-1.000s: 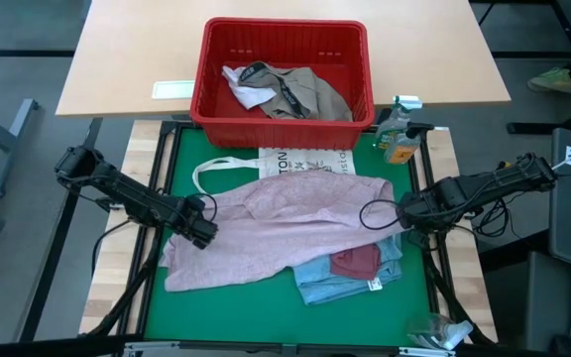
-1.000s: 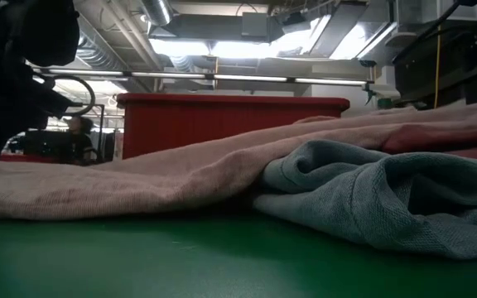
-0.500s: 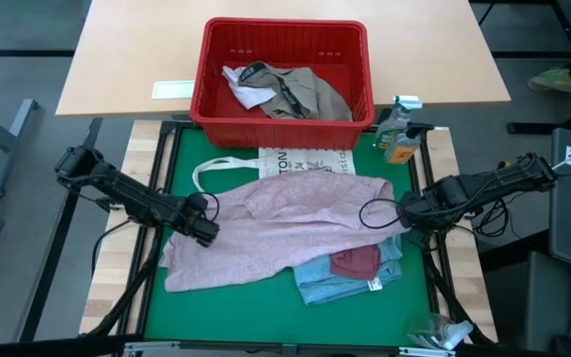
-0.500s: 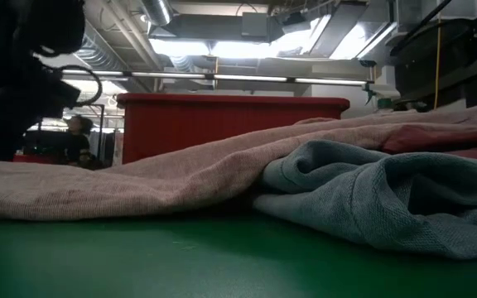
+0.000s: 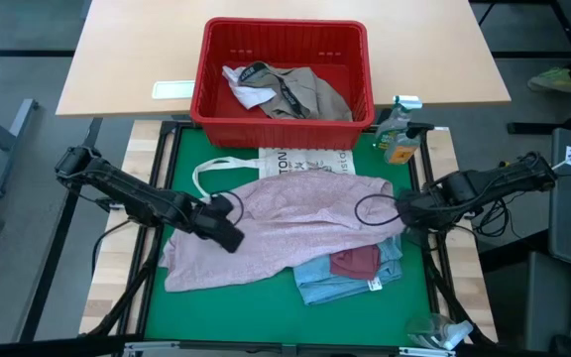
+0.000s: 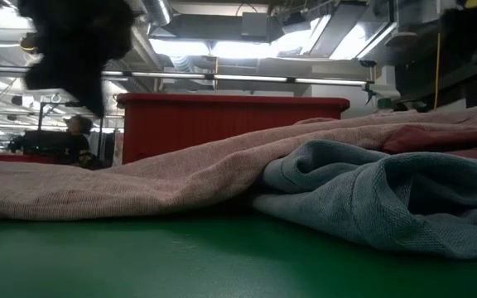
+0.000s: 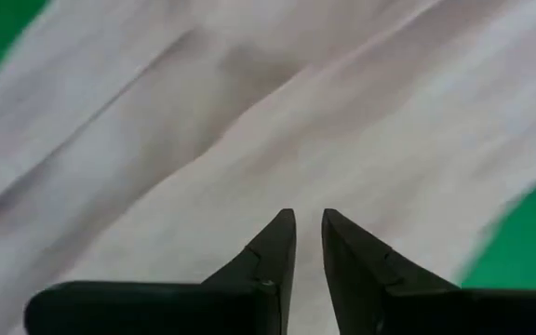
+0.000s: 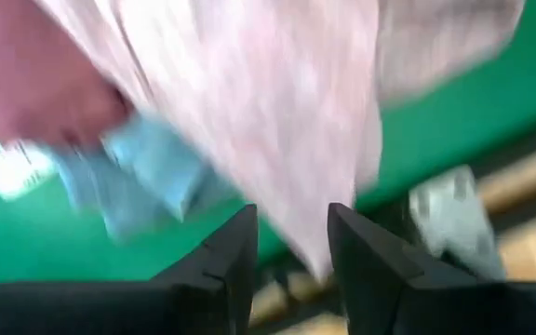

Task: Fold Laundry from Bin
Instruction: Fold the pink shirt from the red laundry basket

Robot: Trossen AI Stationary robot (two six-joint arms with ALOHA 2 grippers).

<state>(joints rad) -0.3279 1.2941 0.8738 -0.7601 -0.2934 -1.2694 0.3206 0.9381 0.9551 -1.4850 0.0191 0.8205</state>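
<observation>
High view shows left end effector [image 5: 228,238] over the pale pink soft cloth garment [image 5: 285,233] with fingers nearly closed, holding nothing, while right end effector [image 5: 401,212] stands open at its edge.

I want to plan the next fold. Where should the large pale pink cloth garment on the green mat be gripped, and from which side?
Probably at its two side edges. The pale pink cloth garment lies spread wide across the green mat, so the left gripper suits the left edge from the left, and the right gripper the right edge from the right. Its lower right overlaps the light blue piece.
</observation>
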